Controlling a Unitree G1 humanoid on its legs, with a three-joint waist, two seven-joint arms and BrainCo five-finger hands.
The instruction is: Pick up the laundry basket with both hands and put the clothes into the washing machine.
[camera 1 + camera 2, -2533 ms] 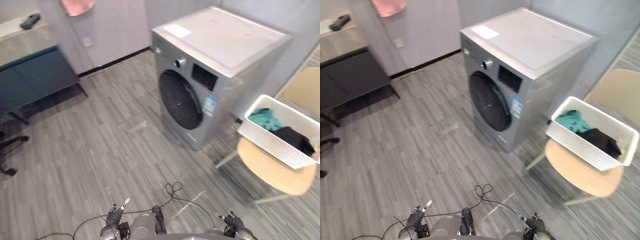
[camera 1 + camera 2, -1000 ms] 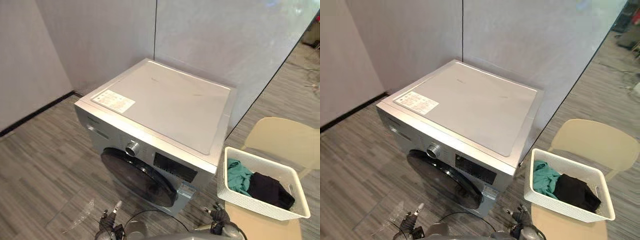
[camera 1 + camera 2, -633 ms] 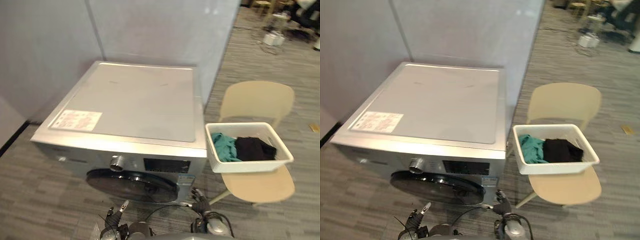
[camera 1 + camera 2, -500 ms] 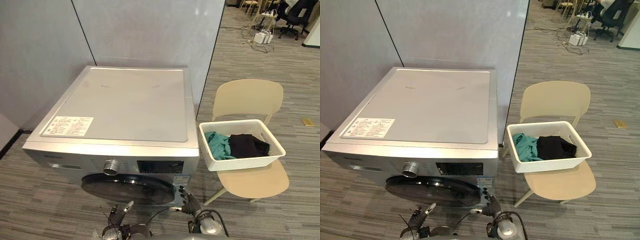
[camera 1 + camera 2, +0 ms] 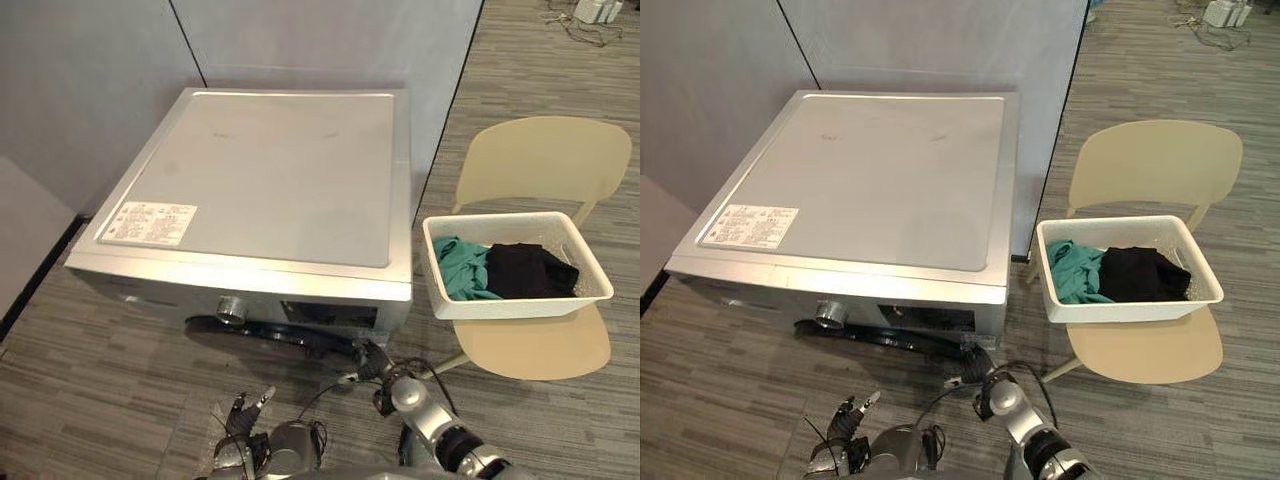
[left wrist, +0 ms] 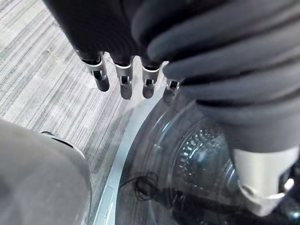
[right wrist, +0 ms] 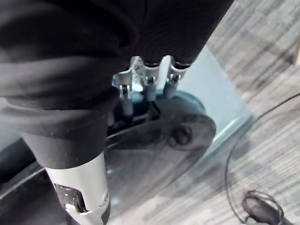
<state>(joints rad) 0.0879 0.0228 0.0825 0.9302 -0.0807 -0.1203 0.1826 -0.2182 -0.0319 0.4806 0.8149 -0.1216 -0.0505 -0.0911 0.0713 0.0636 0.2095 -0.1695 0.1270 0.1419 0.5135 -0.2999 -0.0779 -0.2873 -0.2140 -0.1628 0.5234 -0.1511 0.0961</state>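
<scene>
The white laundry basket (image 5: 515, 304) stands on a beige chair (image 5: 540, 160) to the right of the silver washing machine (image 5: 270, 180). A teal garment (image 5: 462, 266) and a black garment (image 5: 530, 268) lie in it. The machine's dark round door (image 5: 265, 333) shows under the front panel. My right hand (image 5: 375, 362) reaches to the door's right edge, and its straight fingers (image 7: 149, 83) rest against the door rim (image 7: 159, 140). My left hand (image 5: 243, 412) hangs low before the machine, open and holding nothing, with its fingers (image 6: 124, 80) in front of the door.
Grey partition walls (image 5: 330, 40) stand close behind the machine and to its left. Grey plank flooring (image 5: 90, 380) runs in front. The chair's legs (image 5: 450, 362) stand just right of my right arm.
The camera has come closer to the machine. My right arm has stretched forward, bringing its hand up to the door's right edge. The basket stays on the chair.
</scene>
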